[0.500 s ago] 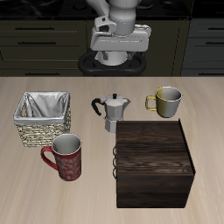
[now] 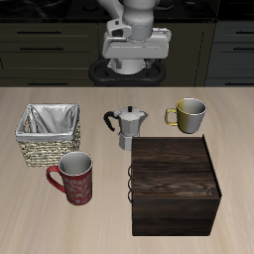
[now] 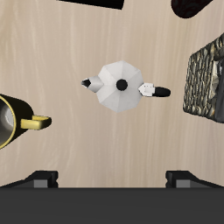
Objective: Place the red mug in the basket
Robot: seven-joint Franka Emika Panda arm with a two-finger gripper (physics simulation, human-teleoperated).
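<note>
The red mug (image 2: 74,179) stands upright near the table's front edge, its handle toward the basket side, just in front of the basket. The tan wicker basket (image 2: 45,153) with silvery lining sits behind it; its woven wall also shows in the wrist view (image 3: 206,79). My gripper (image 2: 136,62) hangs high above the back of the table, behind the moka pot, far from mug and basket. In the wrist view the gripper (image 3: 112,179) has its fingertips (image 3: 39,178) wide apart and empty.
A silver moka pot (image 2: 127,127) stands mid-table, directly below the wrist camera (image 3: 121,85). A yellowish-olive mug (image 2: 189,114) stands beside it and shows in the wrist view (image 3: 12,119). A large dark wooden box (image 2: 176,185) sits beside the red mug.
</note>
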